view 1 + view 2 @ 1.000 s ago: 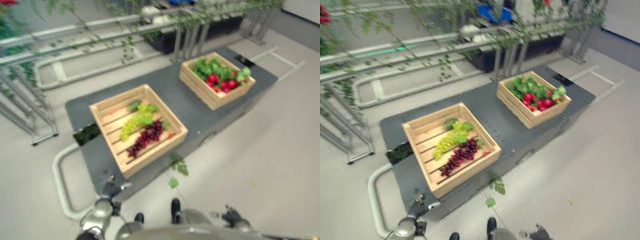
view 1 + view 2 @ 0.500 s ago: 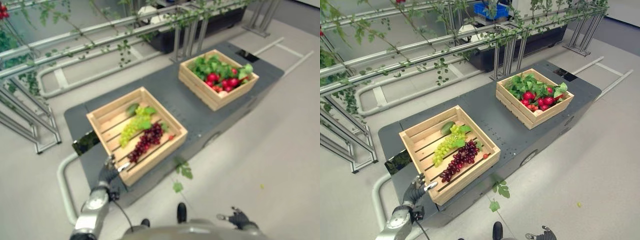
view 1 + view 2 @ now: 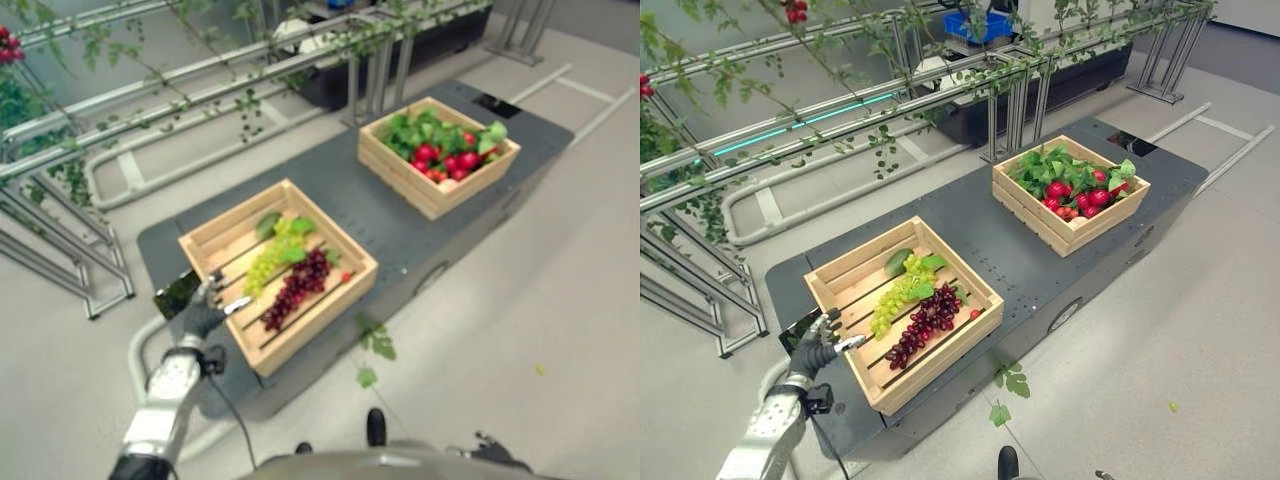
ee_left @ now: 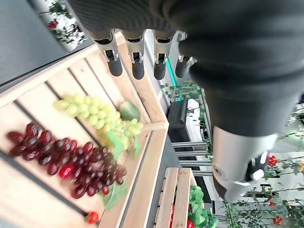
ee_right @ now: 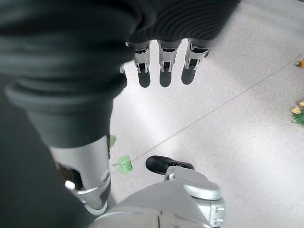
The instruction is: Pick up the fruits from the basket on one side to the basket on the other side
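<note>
I have the left hand (image 3: pixel 818 346) up at the near-left corner of the near basket (image 3: pixel 975 299), low and left of centre in the right eye view, fingers straight and relaxed and holding nothing; its wrist view shows the dark fingertips (image 4: pixel 137 69) hanging over the basket's wooden rim with the fruit just past them. Inside the basket lie the green grapes (image 3: pixel 890 303) toward the back and the dark red grapes (image 3: pixel 924 327) in front of them, the two bunches touching, with a small red fruit (image 3: pixel 974 314) alone near the right wall. The far basket (image 3: pixel 1040 219), upper right on the same grey platform (image 3: pixel 970 230) and well apart from the near one, is already heaped with red fruit and green leaves (image 3: pixel 1070 182). The right hand (image 5: pixel 164 61) hangs a little above platform height, fingers straight and empty. I judge this the reach toward a first pick: nothing is grasped yet. Next I would carry the left hand over the rim, lower it onto the nearer bunch, probably the dark red one, and close around its bulk rather than a few berries, since a loose bunch may slip or shed.
</note>
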`<state>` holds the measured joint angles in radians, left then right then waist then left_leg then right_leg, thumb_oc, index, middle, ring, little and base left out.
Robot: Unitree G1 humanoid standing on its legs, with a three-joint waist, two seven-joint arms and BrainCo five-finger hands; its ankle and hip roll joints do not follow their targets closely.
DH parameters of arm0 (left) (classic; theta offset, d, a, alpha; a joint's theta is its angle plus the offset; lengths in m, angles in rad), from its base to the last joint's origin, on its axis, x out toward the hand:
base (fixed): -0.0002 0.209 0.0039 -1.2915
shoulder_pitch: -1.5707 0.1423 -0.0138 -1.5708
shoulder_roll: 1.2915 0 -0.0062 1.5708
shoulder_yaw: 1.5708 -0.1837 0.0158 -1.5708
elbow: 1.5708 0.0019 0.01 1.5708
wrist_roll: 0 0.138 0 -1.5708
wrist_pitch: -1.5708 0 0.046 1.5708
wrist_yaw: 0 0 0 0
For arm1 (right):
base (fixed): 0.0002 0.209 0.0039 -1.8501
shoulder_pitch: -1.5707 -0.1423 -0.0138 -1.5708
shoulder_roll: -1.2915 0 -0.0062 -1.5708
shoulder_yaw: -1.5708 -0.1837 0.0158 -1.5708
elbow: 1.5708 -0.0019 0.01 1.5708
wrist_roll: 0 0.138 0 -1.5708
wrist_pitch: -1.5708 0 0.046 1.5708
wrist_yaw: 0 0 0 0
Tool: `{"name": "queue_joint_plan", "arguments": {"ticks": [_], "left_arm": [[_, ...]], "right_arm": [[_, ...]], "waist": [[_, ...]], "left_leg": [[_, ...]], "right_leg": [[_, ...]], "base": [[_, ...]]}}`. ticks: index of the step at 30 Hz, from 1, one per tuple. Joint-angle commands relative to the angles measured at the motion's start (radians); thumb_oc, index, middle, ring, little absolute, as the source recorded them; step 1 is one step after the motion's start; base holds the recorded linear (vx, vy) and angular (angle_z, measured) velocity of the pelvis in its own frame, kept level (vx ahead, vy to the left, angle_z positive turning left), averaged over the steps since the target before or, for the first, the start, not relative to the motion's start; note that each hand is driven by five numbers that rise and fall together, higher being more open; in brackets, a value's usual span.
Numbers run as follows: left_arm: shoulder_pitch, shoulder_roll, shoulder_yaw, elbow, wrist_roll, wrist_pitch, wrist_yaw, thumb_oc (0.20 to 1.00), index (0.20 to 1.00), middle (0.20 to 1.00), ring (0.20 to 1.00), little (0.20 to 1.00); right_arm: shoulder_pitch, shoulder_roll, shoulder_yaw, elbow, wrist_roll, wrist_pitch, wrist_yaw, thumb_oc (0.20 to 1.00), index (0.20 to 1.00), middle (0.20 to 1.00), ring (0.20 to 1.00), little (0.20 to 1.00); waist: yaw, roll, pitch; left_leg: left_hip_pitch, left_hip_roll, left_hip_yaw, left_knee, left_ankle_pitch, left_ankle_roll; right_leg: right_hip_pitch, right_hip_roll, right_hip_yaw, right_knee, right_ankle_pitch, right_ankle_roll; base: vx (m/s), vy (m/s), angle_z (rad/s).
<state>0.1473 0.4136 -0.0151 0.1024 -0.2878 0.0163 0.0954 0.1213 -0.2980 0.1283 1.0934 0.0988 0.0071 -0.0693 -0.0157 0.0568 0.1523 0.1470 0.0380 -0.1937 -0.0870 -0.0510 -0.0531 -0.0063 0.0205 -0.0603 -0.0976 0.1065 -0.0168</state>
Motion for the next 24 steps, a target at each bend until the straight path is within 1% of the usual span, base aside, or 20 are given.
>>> {"name": "queue_joint_plan", "arguments": {"ticks": [1,2,3,4,6,8,9,10,11,17,20,24], "left_arm": [[-0.098,0.071,0.058,0.001,0.080,-0.023,0.008,1.000,1.000,1.000,1.000,1.000],[-0.097,0.071,0.058,0.002,0.080,-0.023,0.008,1.000,1.000,1.000,1.000,1.000],[-0.169,0.105,0.050,0.048,0.110,-0.011,0.015,1.000,1.000,1.000,1.000,1.000],[-0.168,0.105,0.050,0.049,0.110,-0.011,0.014,1.000,1.000,1.000,1.000,1.000],[-0.283,0.161,0.008,0.131,0.135,0.009,0.015,1.000,1.000,1.000,1.000,1.000],[-0.350,0.196,-0.016,0.176,0.146,0.014,0.026,1.000,1.000,1.000,1.000,1.000],[-0.355,0.197,-0.018,0.181,0.146,0.012,0.027,1.000,1.000,1.000,1.000,1.000],[-0.394,0.213,-0.036,0.201,0.168,0.015,0.036,1.000,1.000,1.000,1.000,1.000],[-0.462,0.234,-0.071,0.235,0.196,0.015,0.059,1.000,1.000,1.000,1.000,1.000],[-0.645,0.264,-0.179,0.382,0.203,0.015,0.086,1.000,1.000,1.000,1.000,1.000],[-0.724,0.266,-0.235,0.465,0.204,0.020,0.092,1.000,1.000,1.000,1.000,1.000],[-0.791,0.260,-0.283,0.528,0.222,0.027,0.101,1.000,1.000,1.000,1.000,1.000]], "right_arm": [[-0.032,-0.005,0.015,0.029,-0.022,0.000,0.010,1.000,1.000,1.000,1.000,1.000],[-0.031,-0.005,0.016,0.030,-0.022,0.000,0.010,1.000,1.000,1.000,1.000,1.000],[-0.047,-0.006,0.023,0.033,-0.024,0.002,0.011,1.000,1.000,1.000,1.000,1.000],[-0.046,-0.006,0.023,0.033,-0.024,0.002,0.011,1.000,1.000,1.000,1.000,1.000],[-0.062,-0.018,0.038,0.031,-0.025,0.008,0.012,1.000,1.000,1.000,1.000,1.000],[-0.073,-0.026,0.042,0.012,-0.021,0.007,0.012,1.000,1.000,1.000,1.000,1.000],[-0.074,-0.026,0.041,0.011,-0.021,0.008,0.012,1.000,1.000,1.000,1.000,1.000],[-0.078,-0.028,0.044,0.003,-0.019,0.008,0.011,1.000,1.000,1.000,1.000,1.000],[-0.092,-0.031,0.050,0.000,-0.011,0.005,0.007,1.000,1.000,1.000,1.000,1.000],[-0.139,-0.046,0.076,0.010,0.011,-0.001,-0.007,1.000,1.000,1.000,1.000,1.000],[-0.156,-0.050,0.088,0.010,0.020,-0.003,-0.018,1.000,1.000,1.000,1.000,1.000],[-0.164,-0.046,0.091,0.017,0.033,-0.007,-0.026,1.000,1.000,1.000,1.000,1.000]], "waist": [[-0.031,-0.047,-0.013],[-0.030,-0.044,-0.014],[-0.036,-0.043,-0.009],[-0.036,-0.040,-0.010],[-0.050,-0.031,0.005],[-0.058,-0.027,0.023],[-0.057,-0.027,0.024],[-0.061,-0.025,0.032],[-0.069,-0.023,0.053],[-0.085,-0.017,0.113],[-0.094,-0.017,0.142],[-0.100,-0.017,0.161]], "left_leg": [[-0.042,-0.074,0.001,0.000,-0.039,0.011],[-0.036,-0.070,0.001,0.000,-0.050,0.012],[-0.044,-0.073,0.003,0.000,-0.037,0.011],[-0.039,-0.069,0.003,0.000,-0.049,0.011],[-0.047,-0.070,0.006,0.000,-0.046,0.008],[-0.057,-0.070,0.011,0.000,-0.042,0.007],[-0.058,-0.070,0.011,0.000,-0.041,0.007],[-0.064,-0.071,0.012,0.000,-0.039,0.007],[-0.082,-0.075,0.015,0.000,-0.031,0.007],[-0.139,-0.088,0.030,0.000,-0.006,0.011],[-0.164,-0.092,0.040,0.004,0.004,0.014],[-0.178,-0.098,0.048,0.004,0.010,0.018]], "right_leg": [[0.003,-0.027,0.026,0.010,-0.089,0.122],[0.008,-0.023,0.026,0.010,-0.099,0.122],[0.000,-0.028,0.029,0.010,-0.086,0.123],[0.006,-0.024,0.029,0.010,-0.097,0.123],[-0.003,-0.025,0.029,0.010,-0.091,0.126],[-0.018,-0.027,0.032,0.010,-0.084,0.128],[-0.019,-0.027,0.032,0.010,-0.084,0.128],[-0.028,-0.028,0.033,0.010,-0.079,0.129],[-0.046,-0.028,0.038,0.010,-0.071,0.130],[-0.108,-0.034,0.059,0.010,-0.040,0.134],[-0.135,-0.038,0.069,0.010,-0.026,0.136],[-0.155,-0.043,0.079,0.010,-0.016,0.139]], "base": [[0.06,0.000,-0.01],[0.00,0.000,0.00],[0.04,0.006,0.01],[0.00,0.000,0.00],[-0.03,0.012,0.00],[-0.06,0.021,-0.02],[-0.06,0.014,-0.05],[-0.09,0.014,0.00],[-0.11,0.019,-0.04],[-0.08,0.016,-0.11],[-0.06,0.012,-0.06],[-0.03,0.024,-0.13]]}}
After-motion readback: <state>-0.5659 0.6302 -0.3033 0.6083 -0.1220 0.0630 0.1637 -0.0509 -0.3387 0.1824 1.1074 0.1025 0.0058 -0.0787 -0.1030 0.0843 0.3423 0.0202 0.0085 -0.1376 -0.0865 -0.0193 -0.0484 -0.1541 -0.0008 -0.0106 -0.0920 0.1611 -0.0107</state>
